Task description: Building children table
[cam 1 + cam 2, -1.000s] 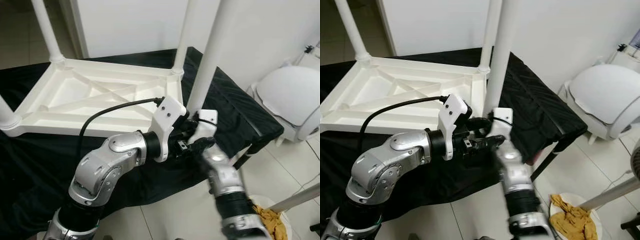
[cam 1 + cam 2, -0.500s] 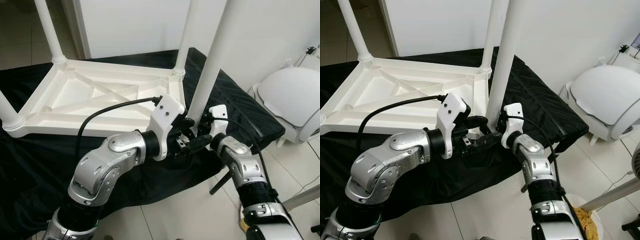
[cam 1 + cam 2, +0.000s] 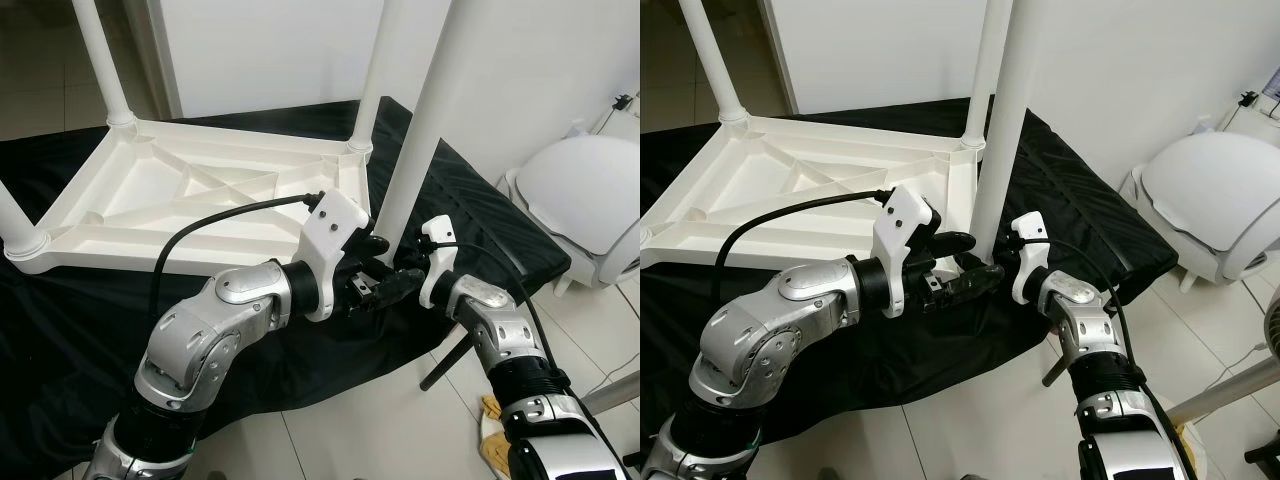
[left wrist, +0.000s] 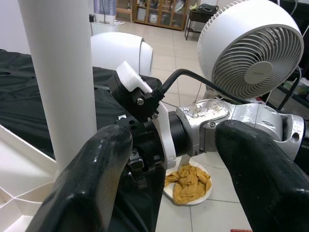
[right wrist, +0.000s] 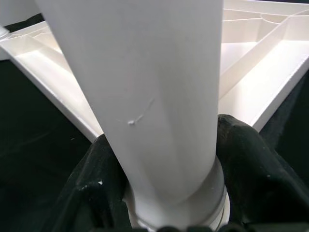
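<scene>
While the upturned table lies on its black cloth, here is how things stand, and it all comes down to one corner.

Table: the white plastic table [image 3: 190, 205] lies upside down on the cloth [image 3: 60, 330], ribbed underside up, three legs already standing in their corners.

Leg: the fourth leg [image 3: 420, 130] stands almost upright at the near right corner, its long axis running straight up, its foot end low by that corner; I cannot tell whether it is fully home in its socket.

Right gripper: the right gripper [image 5: 169, 183] is the farther one, and it has the leg. Its fingers [image 5: 251, 159] sit either side of the base, closed snugly round the pole just above the flared collar.

Left gripper: the left gripper [image 3: 965, 265] comes in from the other side higher up, just beside the leg. Its fingers [image 4: 91, 169] are spread wide with nothing between them, and the leg stands off to one side of that gap, not inside it.

Key relation: the leg is vertical and the socket lies straight below the right grip, so my read is that the next move is a push or twist down along that axis, with the left arm near enough to steady the frame.

Risk: a tilted pole could bind in the corner or shove the light table across the cloth.

Around: a white fan [image 4: 248, 48] and a yellow rag [image 4: 188, 181] on a plate sit on the floor to the right.
</scene>
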Robot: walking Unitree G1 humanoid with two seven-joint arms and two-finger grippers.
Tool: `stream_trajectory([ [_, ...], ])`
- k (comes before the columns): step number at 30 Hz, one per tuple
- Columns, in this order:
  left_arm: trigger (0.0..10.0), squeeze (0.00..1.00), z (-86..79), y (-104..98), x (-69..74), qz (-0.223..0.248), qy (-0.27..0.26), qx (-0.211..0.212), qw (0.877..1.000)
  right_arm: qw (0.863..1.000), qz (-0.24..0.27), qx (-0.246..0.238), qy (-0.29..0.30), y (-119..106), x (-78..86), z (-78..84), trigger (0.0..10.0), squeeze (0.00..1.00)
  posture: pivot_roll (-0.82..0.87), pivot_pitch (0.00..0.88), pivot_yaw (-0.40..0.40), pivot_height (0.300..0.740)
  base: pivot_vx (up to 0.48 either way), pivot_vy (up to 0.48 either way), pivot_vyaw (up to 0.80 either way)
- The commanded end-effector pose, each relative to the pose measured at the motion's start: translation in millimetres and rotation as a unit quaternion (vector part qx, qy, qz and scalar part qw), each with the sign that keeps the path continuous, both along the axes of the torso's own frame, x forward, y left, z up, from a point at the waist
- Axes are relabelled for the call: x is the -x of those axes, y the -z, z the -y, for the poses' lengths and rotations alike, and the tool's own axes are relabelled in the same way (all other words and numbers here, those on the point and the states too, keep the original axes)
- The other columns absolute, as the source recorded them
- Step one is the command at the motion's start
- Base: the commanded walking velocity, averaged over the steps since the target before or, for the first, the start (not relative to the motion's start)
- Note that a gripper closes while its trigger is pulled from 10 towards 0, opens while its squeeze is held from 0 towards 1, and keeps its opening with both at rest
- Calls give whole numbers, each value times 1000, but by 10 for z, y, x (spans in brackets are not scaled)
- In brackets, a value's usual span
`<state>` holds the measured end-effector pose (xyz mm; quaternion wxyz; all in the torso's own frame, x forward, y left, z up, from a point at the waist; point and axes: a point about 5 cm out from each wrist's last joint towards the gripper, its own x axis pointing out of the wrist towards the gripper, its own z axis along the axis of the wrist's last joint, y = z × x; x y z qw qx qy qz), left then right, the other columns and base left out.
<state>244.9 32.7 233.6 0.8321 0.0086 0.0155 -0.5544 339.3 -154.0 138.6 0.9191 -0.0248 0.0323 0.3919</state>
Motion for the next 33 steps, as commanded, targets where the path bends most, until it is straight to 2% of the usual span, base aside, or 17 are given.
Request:
stream_trajectory([
  [1,10000,0,25,-40,19,7,4,1,1000,1000,-10,13,-18,57,15,-9,0,0,-39,0,-54,740,0,0,0],
  [9,10000,0,33,-43,23,6,5,3,1000,1000,-14,-4,18,88,3,-17,0,0,-44,4,-57,740,0,0,0],
  [15,10000,0,51,-44,36,4,7,6,1000,995,-5,-36,92,78,-5,-143,0,0,-51,17,-61,740,0,0,0],
  [17,10000,0,51,-44,36,4,7,6,1000,995,-5,-36,92,78,-5,-143,0,0,-51,17,-61,740,0,0,0],
  [18,10000,0,56,-43,42,3,8,7,1000,989,-7,-53,139,58,-13,-212,0,0,-53,27,-63,740,0,0,0],
  [19,10000,0,57,-42,43,2,8,8,1000,985,-11,-60,160,53,-17,-238,0,0,-53,27,-63,740,0,0,0],
  [22,10000,0,57,-41,44,1,8,8,1000,981,-16,-71,178,50,-22,-258,0,0,-54,27,-63,740,0,0,0],
  [26,10000,0,64,-32,51,-2,9,10,1000,957,-23,-103,270,-4,-7,-405,0,0,-58,34,-62,740,0,0,0],
  [28,10000,0,68,-32,54,-3,9,11,1000,947,-28,-106,301,-7,23,-472,0,0,-58,37,-61,740,0,0,0],
  [29,10000,0,68,-32,54,-3,9,11,1000,947,-28,-106,301,-7,23,-472,0,0,-58,37,-61,740,0,0,0],
  [31,10000,0,73,-35,55,-4,10,11,1000,936,-30,-94,339,-3,62,-523,0,0,-62,41,-61,740,0,0,0],
  [32,10000,0,73,-35,55,-4,10,11,1000,936,-30,-94,339,-3,62,-523,0,0,-62,41,-61,740,0,0,0],
  [33,10000,0,74,-34,56,-4,11,11,1000,929,-30,-89,359,-11,87,-551,0,0,-63,44,-60,740,0,0,0],
])
